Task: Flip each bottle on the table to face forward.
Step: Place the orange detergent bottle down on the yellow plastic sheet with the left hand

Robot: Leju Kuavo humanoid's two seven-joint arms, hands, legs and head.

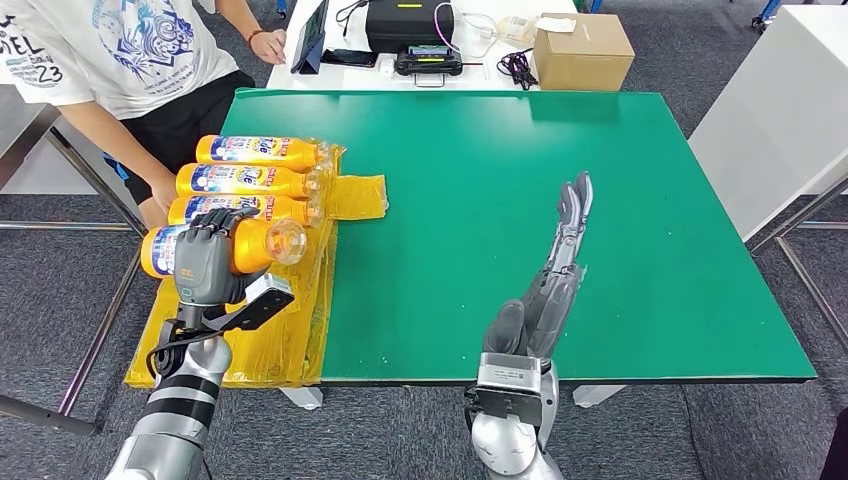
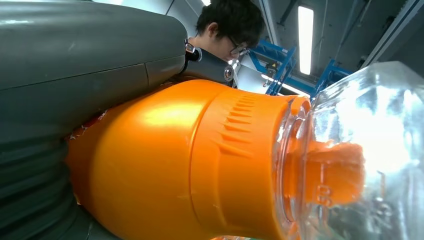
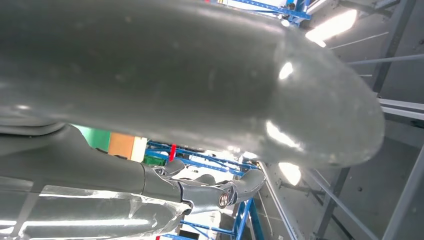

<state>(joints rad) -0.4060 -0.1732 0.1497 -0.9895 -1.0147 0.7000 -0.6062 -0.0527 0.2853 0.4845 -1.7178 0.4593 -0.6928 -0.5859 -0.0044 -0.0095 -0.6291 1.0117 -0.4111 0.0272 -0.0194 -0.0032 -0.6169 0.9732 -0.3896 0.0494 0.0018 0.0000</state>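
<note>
Several orange bottles with clear caps lie side by side on a yellow plastic sheet (image 1: 260,340) at the table's left end. My left hand (image 1: 208,258) grips the nearest bottle (image 1: 258,245) around its middle, its clear cap pointing right. In the left wrist view the held bottle (image 2: 175,165) shows orange with its clear cap (image 2: 360,150) close up. Three more bottles (image 1: 255,180) lie beyond it, labels showing. My right hand (image 1: 556,272) hovers over the green table (image 1: 480,180) with fingers stretched straight and nothing in it; the right wrist view shows its fingers (image 3: 210,192) extended.
A person in a white shirt (image 1: 120,50) stands at the far left corner, close to the bottles. A cardboard box (image 1: 583,50), black devices and cables sit on a white table behind. Another white table (image 1: 780,110) stands to the right.
</note>
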